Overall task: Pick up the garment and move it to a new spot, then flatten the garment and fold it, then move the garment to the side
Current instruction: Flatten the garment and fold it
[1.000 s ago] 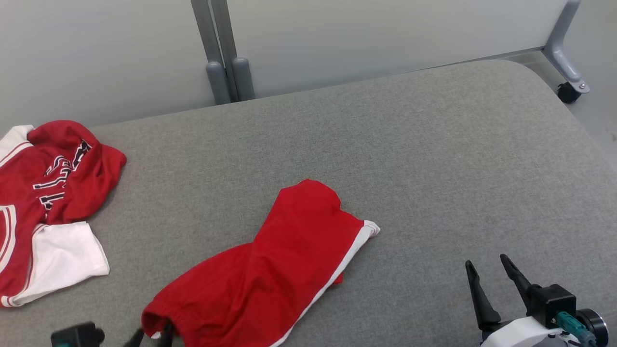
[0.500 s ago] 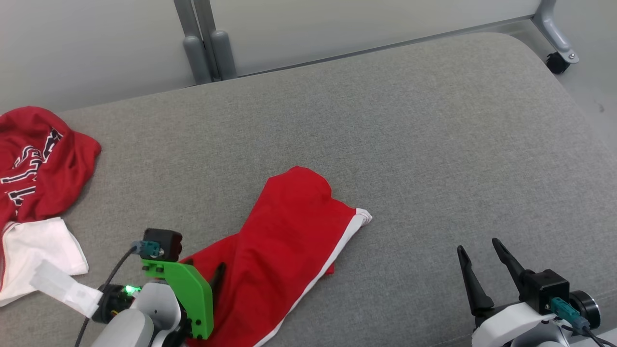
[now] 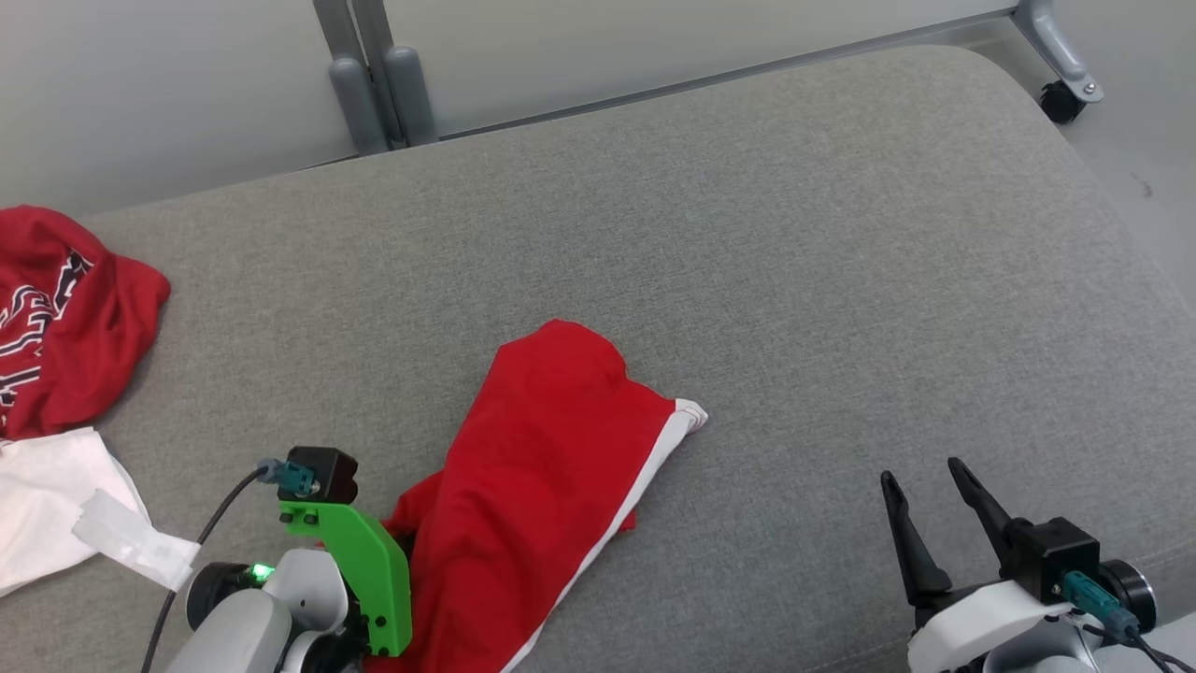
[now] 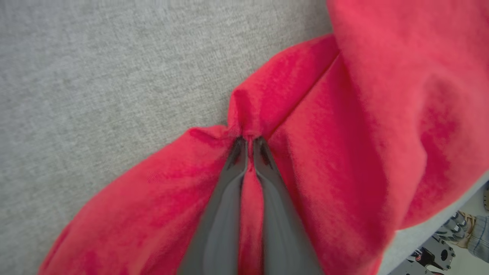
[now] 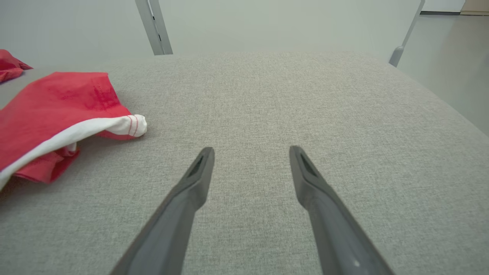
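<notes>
Two grippers: the left gripper [image 4: 249, 142] has its jaws clamped on a bunched fold of the red shorts [image 3: 551, 449], which lie on the grey desk [image 3: 841, 280]; the right gripper [image 5: 251, 149] hovers alongside, jaws apart.

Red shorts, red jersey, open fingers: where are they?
red shorts [image 3: 533, 467], head view, middle of the cloth.
red jersey [image 3: 75, 308], head view, its red part.
right fingers [image 5: 193, 183], right wrist view, on one finger.
</notes>
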You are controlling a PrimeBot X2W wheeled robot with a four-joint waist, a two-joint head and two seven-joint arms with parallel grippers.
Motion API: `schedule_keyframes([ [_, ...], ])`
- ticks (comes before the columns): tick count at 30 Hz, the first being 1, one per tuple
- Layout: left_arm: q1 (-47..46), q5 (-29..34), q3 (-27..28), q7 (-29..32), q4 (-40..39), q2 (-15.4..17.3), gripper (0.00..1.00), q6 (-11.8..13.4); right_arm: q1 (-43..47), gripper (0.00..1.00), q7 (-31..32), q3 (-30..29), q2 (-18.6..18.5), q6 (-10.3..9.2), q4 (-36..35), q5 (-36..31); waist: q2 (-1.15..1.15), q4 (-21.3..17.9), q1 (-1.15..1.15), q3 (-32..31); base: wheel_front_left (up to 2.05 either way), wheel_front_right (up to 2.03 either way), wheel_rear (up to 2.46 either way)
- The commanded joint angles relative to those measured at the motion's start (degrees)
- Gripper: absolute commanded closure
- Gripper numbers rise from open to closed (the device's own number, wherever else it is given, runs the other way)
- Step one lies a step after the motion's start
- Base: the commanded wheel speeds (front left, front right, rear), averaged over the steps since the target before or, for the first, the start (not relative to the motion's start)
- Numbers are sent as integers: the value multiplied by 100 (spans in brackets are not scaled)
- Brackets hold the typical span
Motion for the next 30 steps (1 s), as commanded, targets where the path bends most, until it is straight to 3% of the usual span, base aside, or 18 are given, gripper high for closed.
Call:
schedule_keyframes([
  [1,-66,71,-48,-116,149,-125,100,46,-98,0,-18,-6,8,-8,-13,36,0,-41,0,24,0,0,0],
  [11,-944,667,215,-1922,751,-317,100,275,-159,0,-18,-57,-9,-8,-9,65,0,-153,0,155,0,0,0],
  [19,-1708,1055,202,-3002,1742,-424,100,219,-279,0,-17,38,32,-8,64,82,0,-298,0,150,0,0,0],
  [20,-1771,1110,187,-3122,1895,-417,72,233,-280,0,-17,43,45,-7,69,76,0,-316,0,139,0,0,0],
  [21,-1787,1083,192,-3148,2037,-439,51,213,-277,0,-17,41,51,-8,72,76,0,-325,0,133,0,0,0],
  [22,-1787,1028,233,-3224,2180,-476,0,204,-269,0,-17,29,54,-8,75,76,0,-330,0,122,0,0,0],
  [26,-1716,969,372,-3719,2500,-486,0,305,-157,0,-17,-49,80,-7,61,50,0,-290,0,60,0,0,0],
  [30,-1432,719,775,-4247,2336,-587,0,437,-77,0,-17,-180,83,-7,30,18,0,-180,0,-34,0,0,0],
])
